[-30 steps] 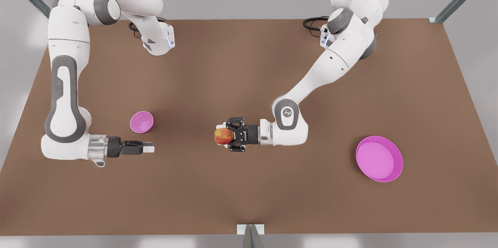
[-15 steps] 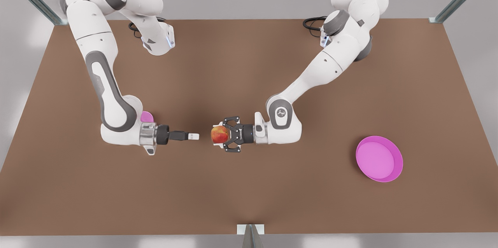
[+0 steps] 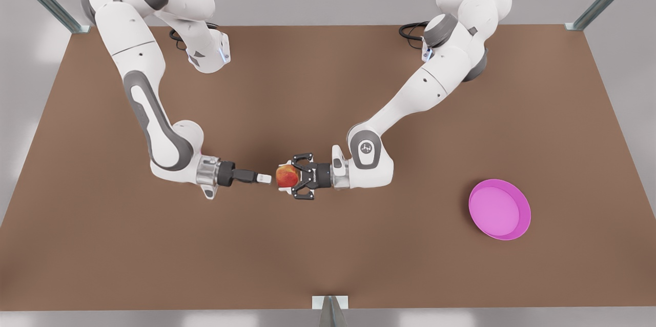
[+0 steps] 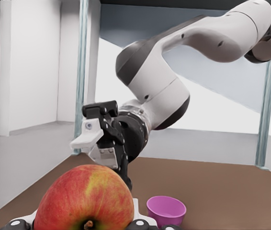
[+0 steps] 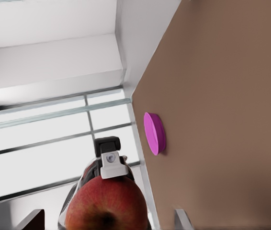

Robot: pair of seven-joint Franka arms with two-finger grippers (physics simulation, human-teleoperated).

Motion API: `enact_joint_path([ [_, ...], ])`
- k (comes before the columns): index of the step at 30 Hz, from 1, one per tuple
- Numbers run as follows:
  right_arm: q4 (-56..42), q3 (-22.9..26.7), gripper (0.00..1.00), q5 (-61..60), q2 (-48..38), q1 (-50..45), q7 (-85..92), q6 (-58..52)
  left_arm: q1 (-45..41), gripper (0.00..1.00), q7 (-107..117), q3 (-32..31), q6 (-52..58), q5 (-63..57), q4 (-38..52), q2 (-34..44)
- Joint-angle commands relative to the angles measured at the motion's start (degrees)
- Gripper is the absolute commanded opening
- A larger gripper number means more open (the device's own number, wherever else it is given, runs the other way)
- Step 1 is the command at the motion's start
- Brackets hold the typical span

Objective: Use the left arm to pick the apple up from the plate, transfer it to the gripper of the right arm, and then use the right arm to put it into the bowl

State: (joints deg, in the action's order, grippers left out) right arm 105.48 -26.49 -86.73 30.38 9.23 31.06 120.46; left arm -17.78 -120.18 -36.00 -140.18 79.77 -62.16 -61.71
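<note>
- Clamped on the apple (image 3: 287, 176) is the left gripper (image 3: 296, 182), the black claw on the front view's right, and the fruit is held up above the table (image 3: 328, 255) near its middle.
- Just beside the apple, the right gripper (image 3: 265, 179) is pointed at it from the other side; whether its slim fingers are parted cannot be told, though in the left wrist view one pale fingertip (image 4: 84, 140) is seen above the fruit.
- The handover appears to be the step in hand, and it is judged best done by keeping the apple steady, seating the right fingers around its widest part, and letting the claw go only once that grip is firm.
- The bowl (image 4: 166, 210) is seen beyond the apple in the left wrist view.
- The plate (image 3: 499, 209) lies empty well apart, toward the front view's right.
- Nothing is seen standing between the two grippers.
</note>
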Motion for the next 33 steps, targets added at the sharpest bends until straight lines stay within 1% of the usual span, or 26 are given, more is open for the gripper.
enact_joint_path([
  [1,1.13,-0.06,1.0,0.07,-0.4,0.0,12.45,-1.11,0.02,0.75,-9.9,-0.03,0.08,-0.05,0.02,0.09],
  [10,0.6,-1.02,1.0,0.34,-0.23,-0.35,12.1,-0.32,0.02,0.75,-9.98,0.06,-0.01,-0.05,0.02,-0.17],
  [17,-1.86,-1.11,1.0,-0.81,0.65,-3.16,11.57,4.07,-0.42,0.76,-9.98,0.06,-0.89,-0.05,0.81,-0.61],
  [26,-1.86,-1.11,1.0,-2.13,1.26,-6.15,12.27,8.64,-0.42,0.76,-9.98,-0.03,-0.97,-0.05,0.9,-0.7],
  [28,-2.3,-1.11,0.83,-2.48,1.27,-6.24,12.36,9.17,-0.51,0.76,-9.98,0.05,-0.97,-0.05,0.81,-0.7],
  [29,-2.3,-1.11,0.78,-2.48,1.27,-6.51,12.27,9.26,-0.51,0.76,-9.98,0.06,-1.06,-0.05,0.9,-0.7],
  [31,-2.65,-1.11,0.75,-2.48,1.27,-6.51,12.27,9.35,-0.51,0.76,-9.98,0.06,-1.24,-0.05,0.9,-0.7],
  [32,-2.65,-1.11,0.75,-2.48,1.27,-6.42,12.19,9.35,-0.51,0.79,-9.98,0.06,-1.24,-0.05,0.9,-0.7],
  [33,-2.65,-1.02,0.75,-2.48,1.27,-6.42,12.19,9.35,-0.51,0.88,-9.98,0.06,-1.32,-0.05,0.81,-0.7],
])
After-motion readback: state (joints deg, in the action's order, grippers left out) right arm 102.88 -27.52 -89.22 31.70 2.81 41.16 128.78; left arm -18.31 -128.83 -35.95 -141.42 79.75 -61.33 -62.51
